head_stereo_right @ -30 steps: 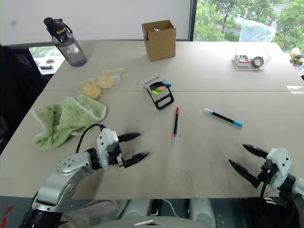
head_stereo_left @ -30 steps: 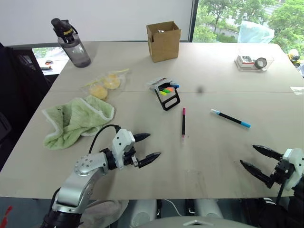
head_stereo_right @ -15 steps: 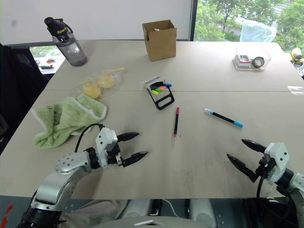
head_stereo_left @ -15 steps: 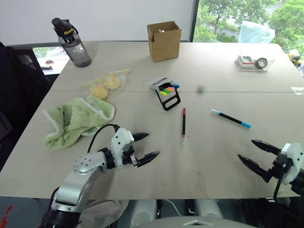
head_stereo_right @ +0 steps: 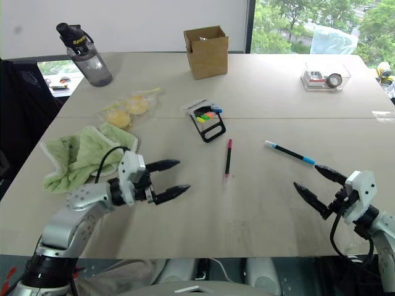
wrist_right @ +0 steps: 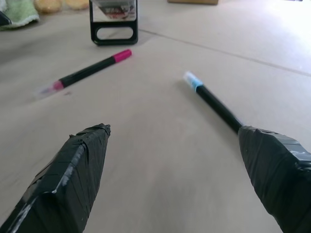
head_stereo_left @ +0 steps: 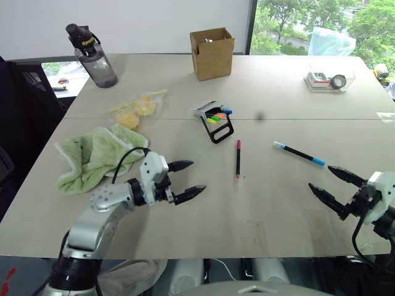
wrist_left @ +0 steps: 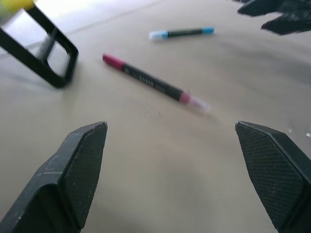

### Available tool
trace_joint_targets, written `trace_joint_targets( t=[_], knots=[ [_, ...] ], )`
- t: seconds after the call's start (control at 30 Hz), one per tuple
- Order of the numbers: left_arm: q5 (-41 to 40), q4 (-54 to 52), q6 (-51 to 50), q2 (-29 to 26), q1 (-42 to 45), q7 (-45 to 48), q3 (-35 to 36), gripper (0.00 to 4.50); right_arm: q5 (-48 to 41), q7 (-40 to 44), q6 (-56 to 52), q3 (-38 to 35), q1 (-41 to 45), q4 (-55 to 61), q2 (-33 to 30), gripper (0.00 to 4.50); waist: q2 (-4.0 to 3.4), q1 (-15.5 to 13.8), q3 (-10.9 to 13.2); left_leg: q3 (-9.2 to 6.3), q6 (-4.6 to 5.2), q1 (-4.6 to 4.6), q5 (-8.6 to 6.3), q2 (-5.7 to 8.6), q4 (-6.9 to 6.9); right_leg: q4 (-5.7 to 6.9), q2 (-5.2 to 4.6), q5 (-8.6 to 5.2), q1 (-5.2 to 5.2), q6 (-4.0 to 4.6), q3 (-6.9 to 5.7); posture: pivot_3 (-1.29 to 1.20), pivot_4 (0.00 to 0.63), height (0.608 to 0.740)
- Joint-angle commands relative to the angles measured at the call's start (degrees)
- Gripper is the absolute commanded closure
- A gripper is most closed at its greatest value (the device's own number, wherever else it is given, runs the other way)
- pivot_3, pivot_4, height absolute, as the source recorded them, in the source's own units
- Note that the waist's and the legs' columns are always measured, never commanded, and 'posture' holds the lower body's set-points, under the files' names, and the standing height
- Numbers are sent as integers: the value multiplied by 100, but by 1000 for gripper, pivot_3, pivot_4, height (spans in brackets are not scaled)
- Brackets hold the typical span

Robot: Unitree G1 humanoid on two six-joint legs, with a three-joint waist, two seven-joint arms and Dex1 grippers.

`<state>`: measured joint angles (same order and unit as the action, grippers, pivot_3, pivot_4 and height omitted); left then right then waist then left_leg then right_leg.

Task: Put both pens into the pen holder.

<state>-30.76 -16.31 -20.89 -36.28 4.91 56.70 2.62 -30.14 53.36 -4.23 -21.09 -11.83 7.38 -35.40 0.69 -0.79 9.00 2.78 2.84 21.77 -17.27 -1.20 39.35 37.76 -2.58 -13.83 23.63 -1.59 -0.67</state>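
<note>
The pink-ended pen [head_stereo_left: 237,159] lies flat near the middle of the table [head_stereo_left: 271,92], pointing roughly toward the pen holder [head_stereo_left: 217,120], which sits just beyond it with what look like coloured markers already inside. The blue-ended pen [head_stereo_left: 300,153] lies to the right, slanted, well apart from the first. Neither pen is in the holder yet.

The left gripper [head_stereo_left: 187,179] hovers left of the pink-ended pen with its fingers spread wide and empty; the right gripper [head_stereo_left: 332,184] hangs just short of the blue-ended pen's near end, equally wide and empty.

Each arm appears set to take the pen on its own side. A good pickup would bring the fingers down astride the barrel near its middle, across its length, closing squarely so the slim pen does not roll or pivot away. A mid-barrel grip should also leave enough length free to tip one end into the holder's small opening.

Further out sit a green towel [head_stereo_left: 99,155], a water bottle [head_stereo_left: 92,56] and a cardboard box [head_stereo_left: 213,52].
</note>
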Motion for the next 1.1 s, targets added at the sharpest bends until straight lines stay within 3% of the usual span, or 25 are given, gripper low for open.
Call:
trace_joint_targets(
  t=[0.03, 0.4, 0.87, 0.97, 1.1],
  knots=[
    [-565, -74, -245, -173, 443, 435, 212, 100, 307, -137, -19, 120, 497, -369, -173, 0, 3, 2, 2, 1, 0, 1, 0, 1, 0, -1, 3, 0, 1, -1, 0, 0, 150, 736],
    [-1701, -405, -1265, -642, 1217, 1037, 334, 100, 749, -169, -245, 582, 2306, -1910, -298, 0, 0, 10, 10, -1, -5, 4, 3, -5, 1, 4, 44, 2, 7, -2, 12, 0, 150, 736],
    [-1526, -630, -1297, -905, 1025, 1084, 283, 100, 1191, 422, -239, 1028, 2549, -3011, -481, 0, -3, 16, 12, 1, -9, 2, 5, -4, 2, 8, 42, 3, 7, -1, 16, 0, 150, 736],
    [-1257, -590, -1107, -1001, 1042, 1186, 176, 0, 1107, 483, -258, 972, 2545, -3045, -455, 866, -2, 8, 12, 1, -9, 3, 5, -4, 2, 8, 42, 2, 7, -1, 15, 0, 150, 736],
    [-950, -431, -873, -981, 1119, 1258, 59, 0, 1053, 547, -236, 937, 2506, -3042, -434, 2707, -2, 12, 12, 2, -10, 2, 6, -4, 2, 8, 43, 2, 7, -1, 16, 0, 150, 736]
  ],
)
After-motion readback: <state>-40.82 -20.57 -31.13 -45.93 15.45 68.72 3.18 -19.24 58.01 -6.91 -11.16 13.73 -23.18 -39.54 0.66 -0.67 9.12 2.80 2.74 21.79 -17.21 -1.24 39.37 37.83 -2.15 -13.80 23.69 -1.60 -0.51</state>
